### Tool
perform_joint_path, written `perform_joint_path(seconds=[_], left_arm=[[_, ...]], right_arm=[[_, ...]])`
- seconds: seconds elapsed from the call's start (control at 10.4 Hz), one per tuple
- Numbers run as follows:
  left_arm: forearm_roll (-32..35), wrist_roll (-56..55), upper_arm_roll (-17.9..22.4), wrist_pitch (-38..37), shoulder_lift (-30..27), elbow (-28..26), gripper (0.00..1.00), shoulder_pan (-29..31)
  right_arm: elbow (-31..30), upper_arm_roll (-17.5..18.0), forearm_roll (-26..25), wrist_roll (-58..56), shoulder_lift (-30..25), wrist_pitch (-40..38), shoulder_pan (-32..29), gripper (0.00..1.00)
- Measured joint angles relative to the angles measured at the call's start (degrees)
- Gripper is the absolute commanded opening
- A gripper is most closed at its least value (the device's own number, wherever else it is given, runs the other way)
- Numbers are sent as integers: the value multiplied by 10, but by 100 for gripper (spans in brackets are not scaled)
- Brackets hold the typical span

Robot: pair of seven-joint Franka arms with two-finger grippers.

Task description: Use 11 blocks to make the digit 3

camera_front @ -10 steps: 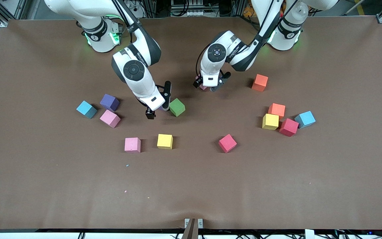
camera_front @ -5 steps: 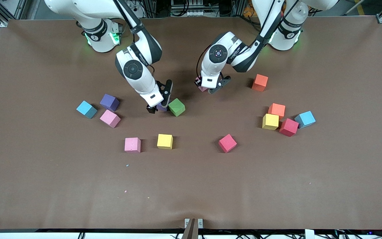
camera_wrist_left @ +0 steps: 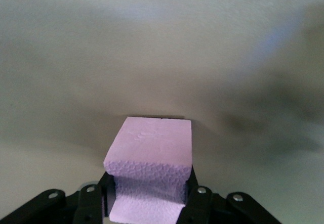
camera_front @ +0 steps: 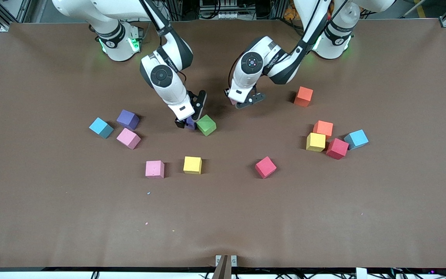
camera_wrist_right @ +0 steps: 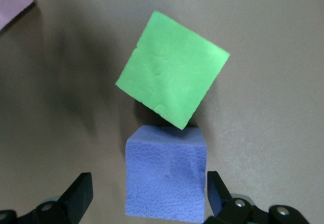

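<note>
With the left gripper (camera_wrist_left: pixel 148 204) clamped on a pink block (camera_wrist_left: pixel 152 153) at upper centre, lift it straight up, while the right gripper's (camera_wrist_right: pixel 147 196) wide-open jaws straddle a purple block (camera_wrist_right: pixel 167 171) touching the green block (camera_wrist_right: pixel 172 90).

The left arm reaches down from its base with the wrist bent low over the worktop; the left hand (camera_front: pixel 241 101) has its fingers (camera_wrist_left: pixel 195 196) clamped on a pink block (camera_wrist_left: pixel 152 153). The right arm leans in steeply, elbow high; the right hand (camera_front: pixel 190 117) sits low, its fingers (camera_wrist_right: pixel 80 193) spread wide on either side of a purple block (camera_wrist_right: pixel 167 171).
</note>
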Motion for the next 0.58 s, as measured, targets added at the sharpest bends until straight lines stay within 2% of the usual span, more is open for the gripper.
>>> perform_joint_path(seconds=[0.19, 0.29, 0.38, 0.48, 0.58], left_arm=[[0, 48, 1, -21, 2, 12, 3, -5], [0, 66, 2, -48, 7, 28, 3, -7], [2, 82, 3, -71, 15, 46, 3, -11], [7, 92, 6, -80, 23, 60, 3, -15], [23, 96, 9, -83, 31, 69, 3, -19]], right_arm=[[-3, 0, 0, 4, 10, 7, 0, 100], [-4, 0, 0, 6, 15, 15, 0, 96], [-4, 0, 0, 7, 21, 24, 0, 44], [-4, 0, 0, 7, 26, 29, 0, 6], [-4, 0, 0, 7, 28, 31, 0, 0]])
